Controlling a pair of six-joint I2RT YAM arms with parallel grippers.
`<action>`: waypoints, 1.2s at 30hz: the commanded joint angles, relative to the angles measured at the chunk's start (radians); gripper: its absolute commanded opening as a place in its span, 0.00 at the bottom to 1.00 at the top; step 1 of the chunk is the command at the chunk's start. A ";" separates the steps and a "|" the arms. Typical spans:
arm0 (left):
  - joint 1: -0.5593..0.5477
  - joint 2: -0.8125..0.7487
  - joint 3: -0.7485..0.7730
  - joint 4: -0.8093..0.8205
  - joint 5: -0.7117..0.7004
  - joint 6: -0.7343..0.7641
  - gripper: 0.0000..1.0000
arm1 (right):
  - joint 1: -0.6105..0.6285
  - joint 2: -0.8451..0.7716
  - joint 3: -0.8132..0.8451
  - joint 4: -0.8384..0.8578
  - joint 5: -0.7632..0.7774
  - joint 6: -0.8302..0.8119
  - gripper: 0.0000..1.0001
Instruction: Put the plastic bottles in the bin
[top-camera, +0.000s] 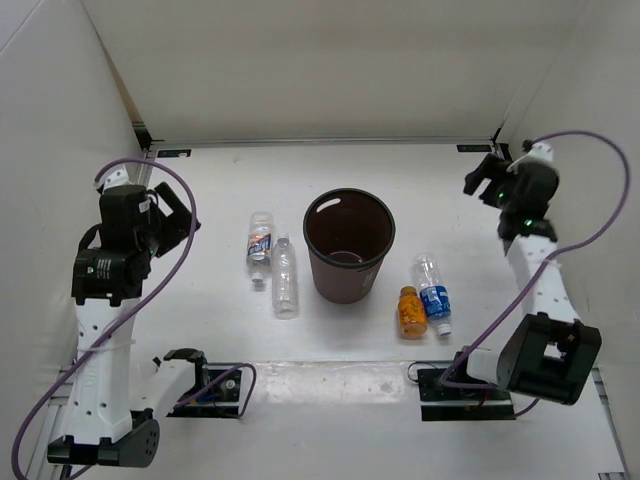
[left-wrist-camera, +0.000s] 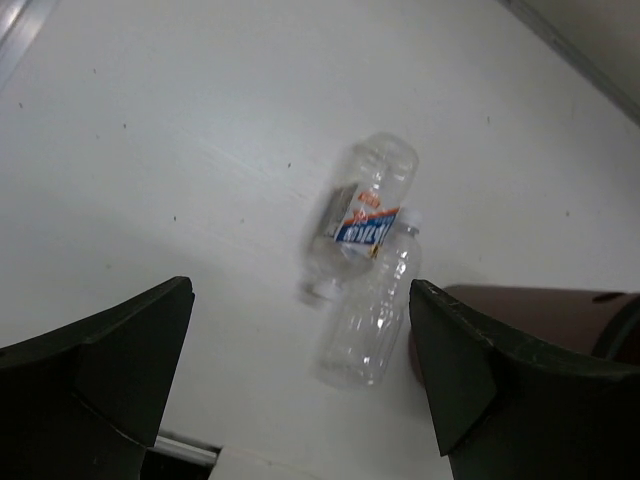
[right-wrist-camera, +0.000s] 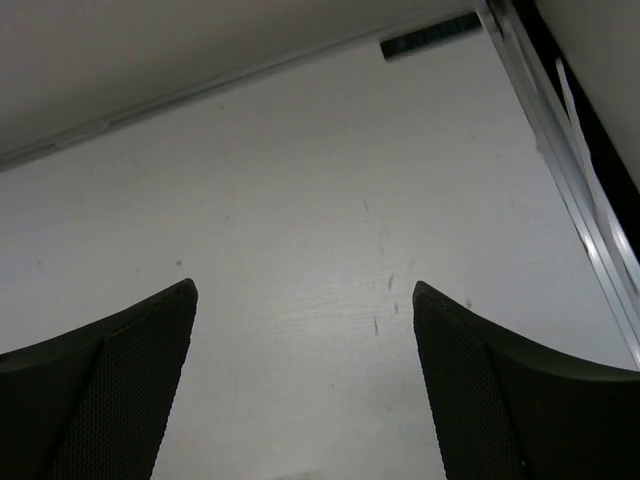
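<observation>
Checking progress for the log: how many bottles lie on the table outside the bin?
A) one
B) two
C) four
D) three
C: the orange-white labelled bottle and unlabelled bottle lie left of the bin, the orange bottle and blue-labelled bottle right of it.

Bottles (top-camera: 285, 278) either side of bin (top-camera: 345, 282)

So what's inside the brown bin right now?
Only its dark inner wall and bare floor show inside the bin; no bottle. The floor's near edge is hidden behind the bin's own wall.
</observation>
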 joint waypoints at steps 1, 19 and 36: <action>-0.001 -0.037 0.013 -0.147 0.072 -0.038 1.00 | -0.093 0.074 0.270 -0.636 0.081 0.181 0.90; -0.145 -0.247 -0.336 0.109 0.164 0.038 1.00 | 0.166 0.120 0.618 -1.455 0.137 0.234 0.90; -0.290 -0.269 -0.518 0.159 -0.111 0.118 1.00 | 0.286 0.143 0.377 -1.210 0.078 0.194 0.90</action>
